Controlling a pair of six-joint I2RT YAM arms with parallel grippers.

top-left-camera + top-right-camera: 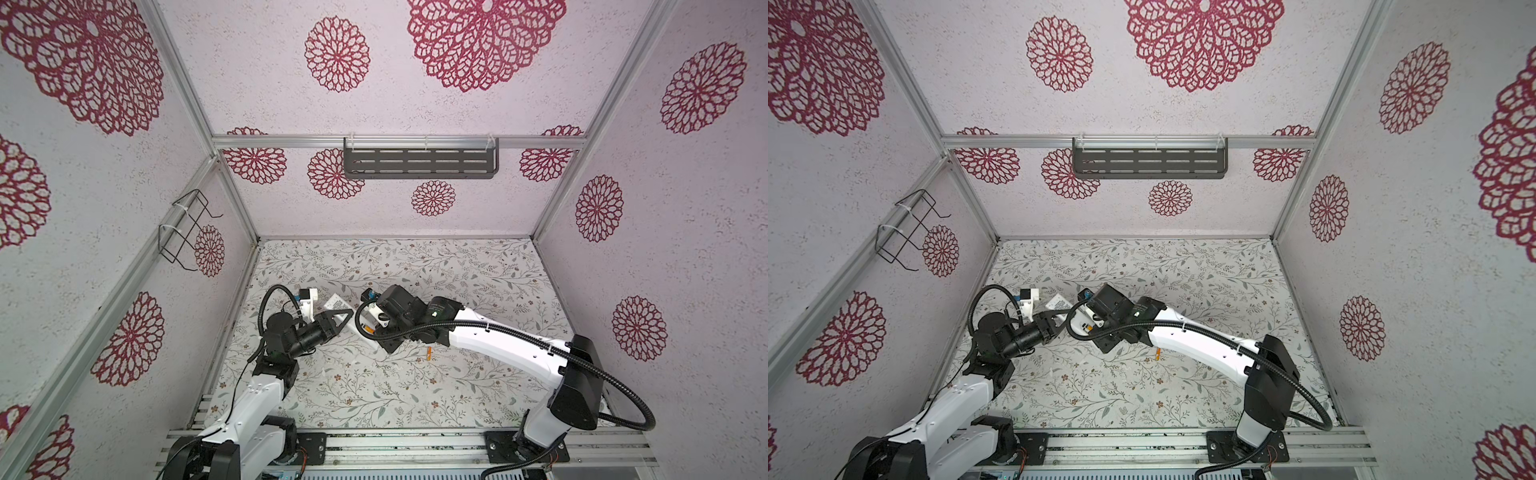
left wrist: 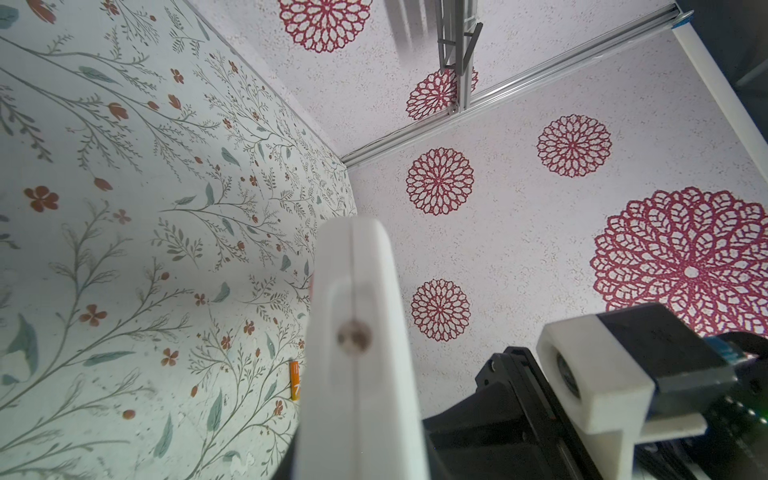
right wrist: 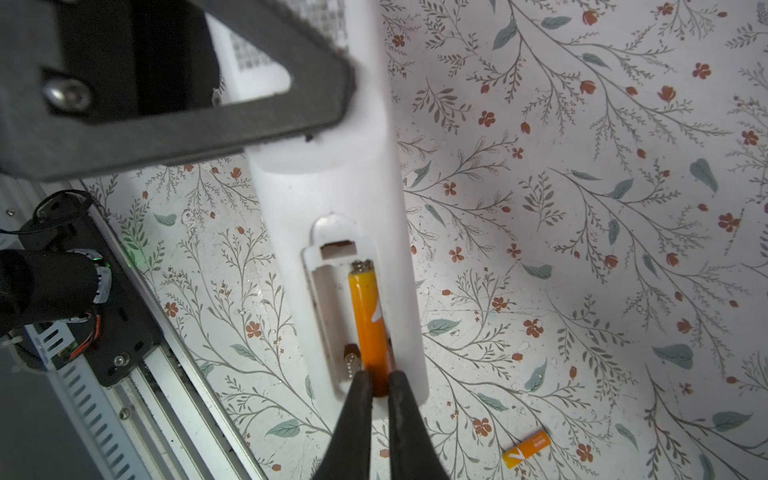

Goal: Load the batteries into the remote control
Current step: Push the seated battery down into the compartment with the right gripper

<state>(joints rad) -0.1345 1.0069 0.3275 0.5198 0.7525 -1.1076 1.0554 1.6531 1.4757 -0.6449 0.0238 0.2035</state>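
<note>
My left gripper is shut on the remote control, a slim white bar held off the table. One dark left finger crosses its label end. The remote's back faces the right wrist camera with the battery bay uncovered. One orange battery lies in one slot, its tip at the far contact; the slot beside it is empty. My right gripper is shut on that battery's near end. A second orange battery lies loose on the floral table, in both top views under the right forearm. In the left wrist view the remote hides the jaws.
A dark slotted shelf hangs on the back wall and a black wire rack on the left wall. An aluminium rail carries both arm bases at the front. The right arm's camera mount sits close beside the remote.
</note>
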